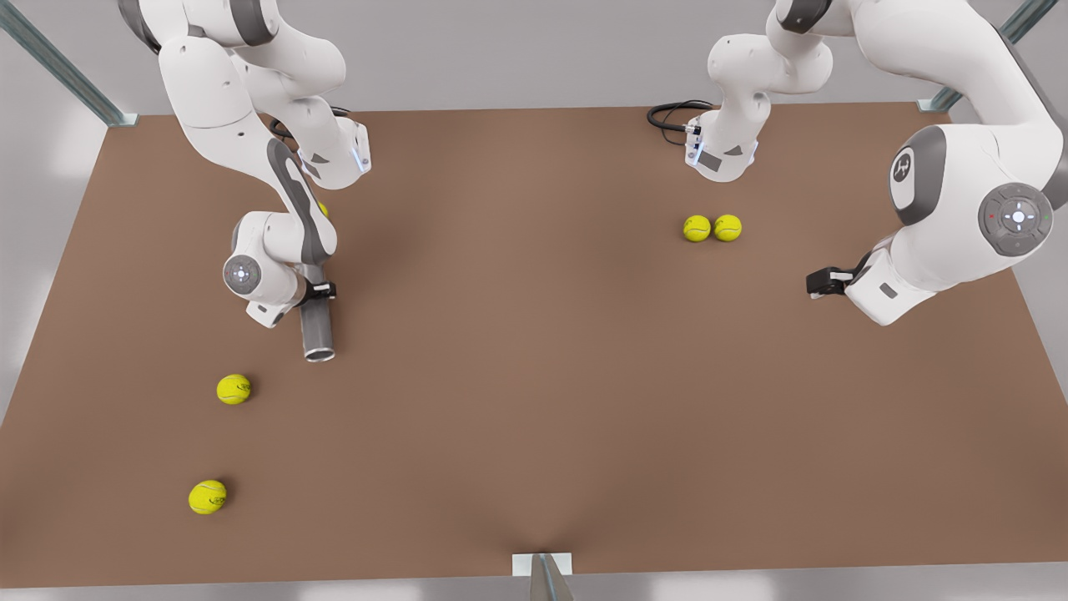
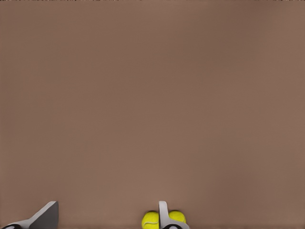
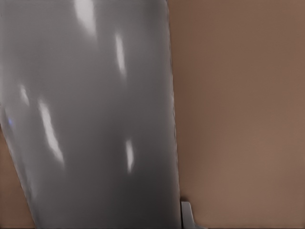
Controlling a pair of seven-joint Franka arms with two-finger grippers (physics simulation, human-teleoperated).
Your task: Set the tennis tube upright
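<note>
Gripping tennis tube [image 1: 318, 330] near its far end: right claw [image 1: 319, 290], tube lying on worktop [image 1: 534, 376]. Left claw [image 1: 822, 282] released, hovering, waiting.

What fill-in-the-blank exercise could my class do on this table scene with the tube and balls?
1. The right hand is at the tube, whose colour is ___.
2. Near the left hand, ___ balls sit side by side.
3. The left hand's fingers stand ___.
4. The table is ___ in colour.
Missing words: grey; two; open; brown.
</note>
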